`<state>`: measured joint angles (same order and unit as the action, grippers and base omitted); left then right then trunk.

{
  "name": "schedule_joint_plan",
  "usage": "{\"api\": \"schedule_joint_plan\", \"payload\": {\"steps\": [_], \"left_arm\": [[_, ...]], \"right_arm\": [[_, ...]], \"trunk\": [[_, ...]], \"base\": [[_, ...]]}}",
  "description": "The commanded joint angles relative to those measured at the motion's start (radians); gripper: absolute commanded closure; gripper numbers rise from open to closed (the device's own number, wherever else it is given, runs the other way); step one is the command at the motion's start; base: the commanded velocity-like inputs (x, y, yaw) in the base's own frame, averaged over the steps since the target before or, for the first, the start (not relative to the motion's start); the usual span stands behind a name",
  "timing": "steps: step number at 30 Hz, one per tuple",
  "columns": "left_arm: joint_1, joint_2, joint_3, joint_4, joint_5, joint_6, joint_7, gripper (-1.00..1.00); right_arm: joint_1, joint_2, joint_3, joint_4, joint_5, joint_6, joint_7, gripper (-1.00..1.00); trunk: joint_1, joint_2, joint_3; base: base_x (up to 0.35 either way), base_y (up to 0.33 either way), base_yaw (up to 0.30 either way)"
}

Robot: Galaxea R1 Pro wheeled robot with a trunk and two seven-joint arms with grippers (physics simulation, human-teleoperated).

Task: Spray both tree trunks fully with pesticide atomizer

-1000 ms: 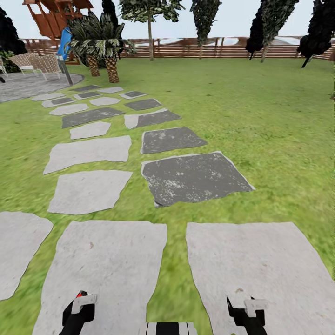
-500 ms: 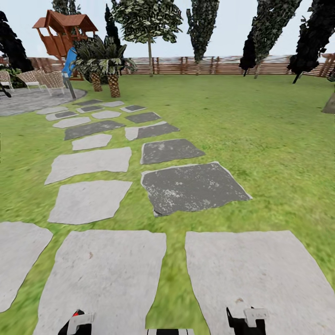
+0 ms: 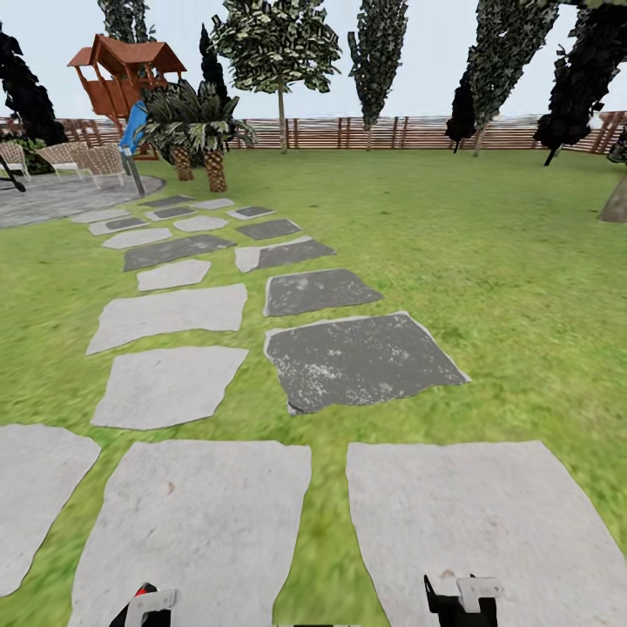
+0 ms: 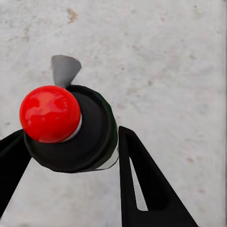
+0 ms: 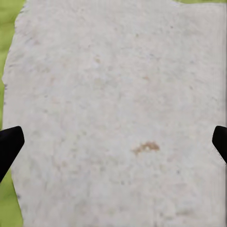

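One small black bottle, the pesticide atomizer (image 4: 71,130), sits between the two black fingers (image 4: 142,184) of your left gripper (image 4: 66,156), its red ball top (image 4: 49,113) facing the wrist camera and a grey nozzle tip (image 4: 64,70) poking out beyond it; your left claw is closed onto the bottle's sides (one finger presses its flank, the other is partly cut off at the frame edge). Below that claw lies a pale stone slab (image 4: 161,61) of the floor. In the head view you can catch the left gripper (image 3: 144,607) low at the frame edge with a speck of red on it. Your right gripper (image 3: 461,596) hangs beside it, well apart, and its fingers (image 5: 10,144) are spread wide with nothing between them, only another pale slab (image 5: 118,94) beneath. Ahead of both claws the stepping stones (image 3: 357,359) run off through the grass (image 3: 488,252) toward a wooden playhouse (image 3: 126,74) and two short palms (image 3: 196,122). Farther still, a slatted fence (image 3: 366,132) rings the lawn, with a tall leafy tree (image 3: 279,52) standing before it.
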<state>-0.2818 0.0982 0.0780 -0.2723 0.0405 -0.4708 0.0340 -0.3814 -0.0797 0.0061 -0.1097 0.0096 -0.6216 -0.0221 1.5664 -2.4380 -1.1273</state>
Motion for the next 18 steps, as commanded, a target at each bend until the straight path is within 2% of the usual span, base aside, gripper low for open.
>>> {"api": "schedule_joint_plan", "payload": {"steps": [1, 13, 18], "left_arm": [[0.000, 0.000, 0.000, 0.001, 0.004, -0.003, 0.000, 1.00], [0.000, -0.002, 0.000, 0.002, 0.004, -0.003, 0.000, 1.00], [0.000, -0.002, 0.001, 0.002, 0.004, -0.003, 0.000, 1.00]], "right_arm": [[0.000, 0.000, 0.001, 0.001, 0.001, -0.003, -0.003, -1.00], [-0.001, 0.000, 0.002, 0.001, 0.001, -0.003, -0.003, -1.00], [0.000, 0.000, 0.002, 0.002, 0.001, -0.003, -0.003, -1.00]], "trunk": [[-0.004, 0.007, 0.002], [-0.050, 0.091, 0.040], [-0.069, 0.126, 0.059]], "base": [[0.000, 0.000, 0.000], [0.000, 0.000, -0.003], [0.000, 0.000, -0.128]]}}
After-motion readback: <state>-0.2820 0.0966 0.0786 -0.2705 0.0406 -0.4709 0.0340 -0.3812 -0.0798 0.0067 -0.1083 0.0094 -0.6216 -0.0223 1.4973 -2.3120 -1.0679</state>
